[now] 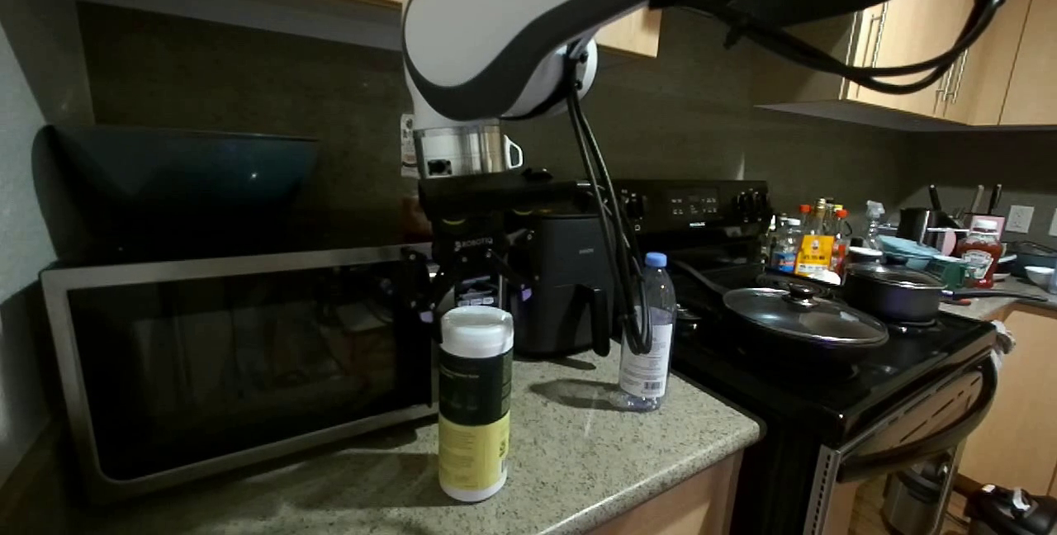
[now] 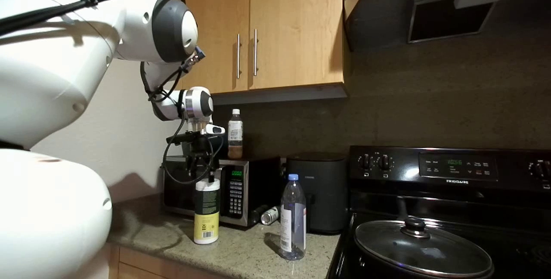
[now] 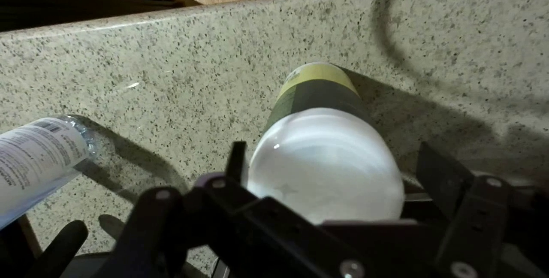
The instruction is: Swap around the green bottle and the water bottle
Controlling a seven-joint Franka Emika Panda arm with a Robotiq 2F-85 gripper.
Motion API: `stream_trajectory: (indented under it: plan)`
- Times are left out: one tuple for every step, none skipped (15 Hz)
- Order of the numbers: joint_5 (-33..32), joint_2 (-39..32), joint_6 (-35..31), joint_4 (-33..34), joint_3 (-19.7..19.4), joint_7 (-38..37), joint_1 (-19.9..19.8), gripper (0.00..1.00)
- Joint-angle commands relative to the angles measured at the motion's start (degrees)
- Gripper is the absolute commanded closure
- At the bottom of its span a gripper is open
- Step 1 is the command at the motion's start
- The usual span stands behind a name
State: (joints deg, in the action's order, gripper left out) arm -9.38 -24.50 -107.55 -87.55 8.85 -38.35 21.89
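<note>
The green bottle [image 1: 475,411] stands upright on the counter, dark green above, yellow below, with a broad white cap. It also shows in an exterior view [image 2: 206,214]. In the wrist view its cap [image 3: 326,166] lies between my fingers. My gripper [image 3: 336,162] is open, the left finger close to the cap and a gap at the right finger. In both exterior views the gripper [image 1: 476,305] [image 2: 201,176] is at the cap's height or just above. The water bottle [image 1: 648,345] [image 2: 293,223], clear with a blue cap, stands upright nearer the stove; its lower part shows in the wrist view [image 3: 43,153].
A microwave [image 1: 248,370] [image 2: 254,184] stands behind the green bottle, with a white-capped bottle [image 2: 235,134] on it. A black air fryer [image 1: 566,287] and a lying can [image 2: 270,215] are behind the water bottle. The stove [image 1: 793,386] holds lidded pans. The counter's front edge [image 3: 266,1] is close.
</note>
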Motion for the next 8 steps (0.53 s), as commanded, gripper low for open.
stream_trajectory:
  plan:
    - [0.16,-0.15,0.29,0.50,-0.54,0.08,0.38,0.00]
    - [0.16,-0.15,0.29,0.56,-0.58,0.07,0.37,0.00]
    - [0.32,-0.25,0.34,0.59,-0.55,0.23,0.30,0.00]
    - [0.69,-0.41,0.38,0.64,-0.44,0.62,0.14,0.00]
    - [0.80,-0.56,0.41,0.67,-0.41,0.82,0.09,0.00]
    - [1.03,-0.71,0.43,0.68,-0.33,1.23,-0.04,0.00]
    - [1.19,-0.90,0.35,0.68,-0.27,1.59,-0.13,0.00]
    - [1.27,-1.10,0.30,0.67,-0.23,1.93,-0.18,0.00]
